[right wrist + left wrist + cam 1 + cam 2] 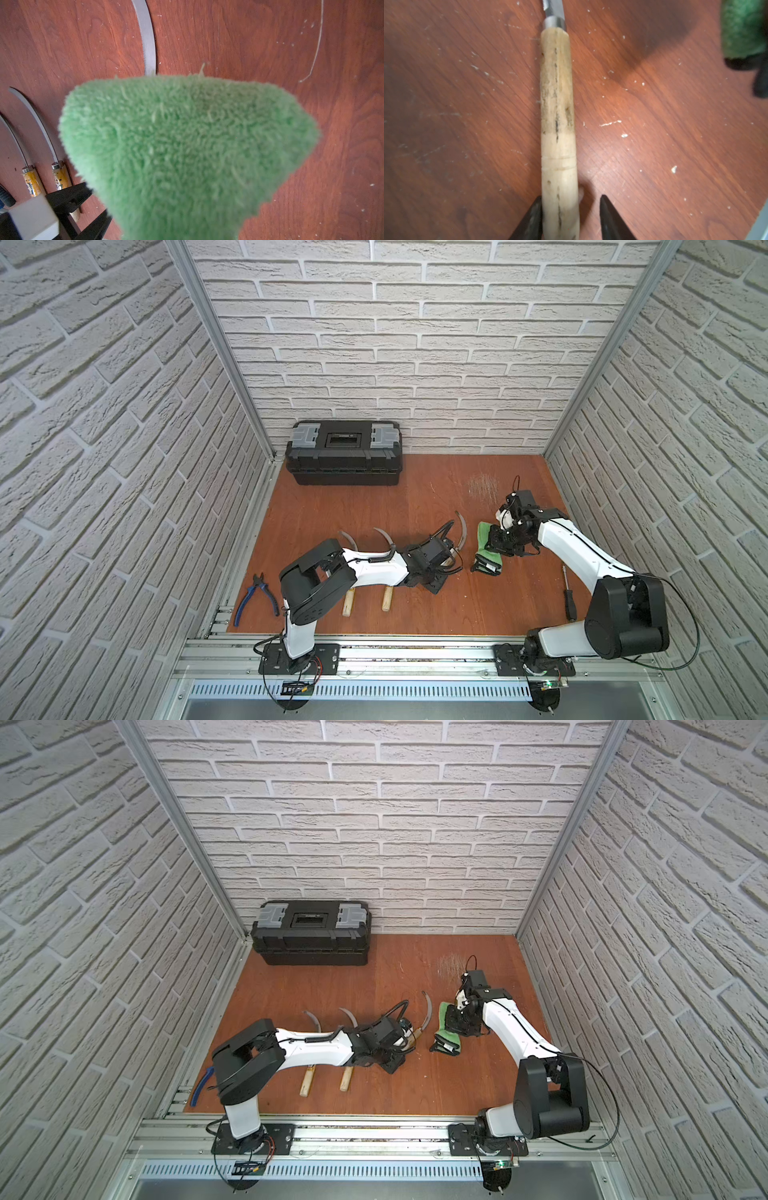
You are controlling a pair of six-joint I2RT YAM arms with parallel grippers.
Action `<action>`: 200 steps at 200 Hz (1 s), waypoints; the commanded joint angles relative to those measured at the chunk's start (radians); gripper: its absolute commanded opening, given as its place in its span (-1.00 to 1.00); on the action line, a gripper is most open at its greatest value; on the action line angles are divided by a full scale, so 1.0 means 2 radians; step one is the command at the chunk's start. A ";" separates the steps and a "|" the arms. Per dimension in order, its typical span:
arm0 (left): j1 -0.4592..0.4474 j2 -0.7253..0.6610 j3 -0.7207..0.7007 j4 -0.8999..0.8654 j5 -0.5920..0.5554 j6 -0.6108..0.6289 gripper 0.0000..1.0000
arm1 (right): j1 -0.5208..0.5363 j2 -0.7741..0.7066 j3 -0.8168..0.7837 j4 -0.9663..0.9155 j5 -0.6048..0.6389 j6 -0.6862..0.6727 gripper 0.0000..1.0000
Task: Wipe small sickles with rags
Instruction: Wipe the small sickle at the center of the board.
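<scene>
Across the middle of the worktop (415,497), counting three tools of one kind, all with curved blades pointing toward the far edge. Seeing the first small sickle (348,605) nearest the left edge and the second small sickle (387,599) just beside it, both partly hidden under the left arm, pale handles pointing toward the front edge. Seeing the third small sickle (557,104) lying nearer the centre. Straddling its bare wooden handle with the left gripper (570,197), jaws partly apart: touching the wood with one finger (532,218), leaving a gap at the other, not clamping. Pinching the one green rag (187,145) in the right gripper (496,545), jaws closed on the fluffy cloth, just to the right of the third blade. Noting a black strap (484,566) at the rag's end nearer the front edge. Not telling whether the rag is resting on the board or lifted off it. Counting one black toolbox (345,452) against the far edge near the far left corner, one pair of blue-handled pliers (253,597) by the left edge near the front left corner, and one screwdriver (568,597) near the right edge.
</scene>
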 commanded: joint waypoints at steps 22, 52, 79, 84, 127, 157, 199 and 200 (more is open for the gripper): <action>0.002 0.018 -0.005 -0.043 -0.004 -0.005 -0.35 | 0.007 -0.003 0.023 -0.007 -0.008 -0.002 -0.68; 0.002 0.022 0.002 -0.046 -0.002 -0.002 -0.54 | 0.012 0.006 0.036 -0.018 -0.006 -0.010 -0.68; 0.003 0.036 0.029 -0.044 -0.003 0.017 -0.70 | 0.020 0.014 0.047 -0.026 -0.012 -0.019 -0.72; 0.004 0.040 0.035 -0.042 -0.004 0.020 -0.74 | 0.022 0.016 0.049 -0.027 -0.013 -0.021 -0.73; 0.007 0.067 0.061 0.018 -0.010 0.033 -0.87 | 0.046 0.041 0.070 -0.040 -0.014 -0.034 -0.76; 0.007 0.076 0.039 0.100 -0.014 0.027 -0.90 | 0.058 0.073 0.085 -0.035 -0.008 -0.035 -0.78; 0.003 0.076 0.002 0.186 -0.033 0.023 -1.00 | 0.061 0.128 0.116 -0.032 0.001 -0.040 -0.80; 0.003 0.075 0.001 0.187 -0.033 0.023 -1.00 | 0.061 0.129 0.117 -0.032 0.001 -0.041 -0.80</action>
